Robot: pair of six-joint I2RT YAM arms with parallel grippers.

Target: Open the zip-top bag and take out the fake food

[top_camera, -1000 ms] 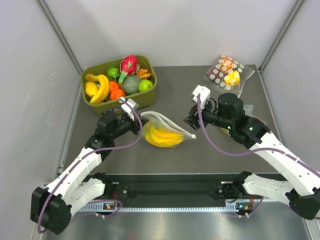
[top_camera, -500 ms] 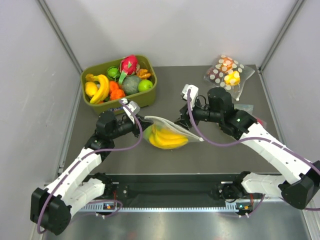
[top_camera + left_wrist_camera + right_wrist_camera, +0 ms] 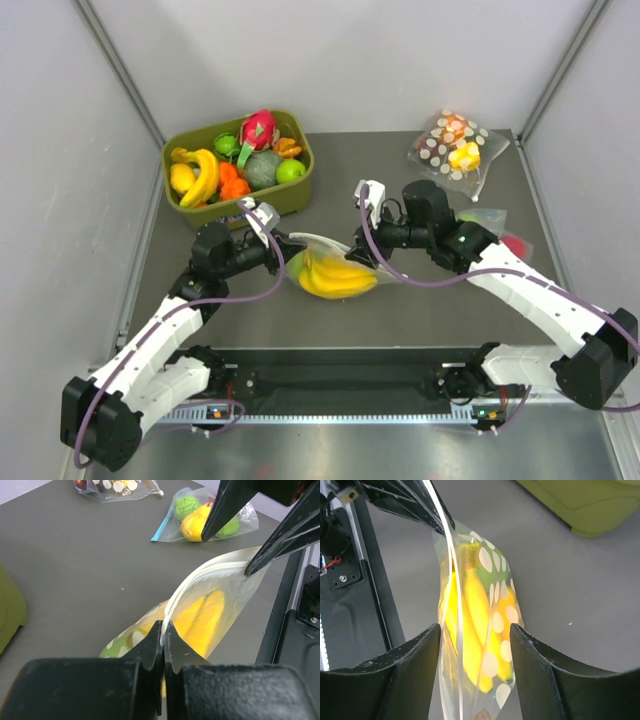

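While I stood by the rig, the left gripper [image 3: 163, 630] was clamped tight on the zip edge of the bag [image 3: 235, 575], its fingers pressed together with the strip pinched between them. The bag sat mid-table, just near of the green bin [image 3: 290, 200], strung between the two grippers. I couldn't tell whether its belly touched the table [image 3: 420, 310] or hung clear of it.

The right gripper [image 3: 475, 630] had its fingers spread apart, straddling the bag's right end. The zip strip [image 3: 451, 580] ran up between them, closer to one finger than the other. I couldn't tell whether either finger touched the plastic. The zip looked shut along the length in view.

Inside the bag were the bananas [image 3: 470, 610], which filled most of it, and a green fruit [image 3: 117, 647] tucked at the left end, close to the left gripper. White dots covered the plastic.

The bin was on the far left and held a heap of toy produce, with a pink dragon fruit [image 3: 258, 128] on top at its far side. A second dotted bag [image 3: 440, 150] lay in the far right corner with orange and yellow pieces in it. A plain clear bag [image 3: 167, 527] lay on the right, partly under the right arm in the top view and well apart from the held bag. It held green and yellow pieces.
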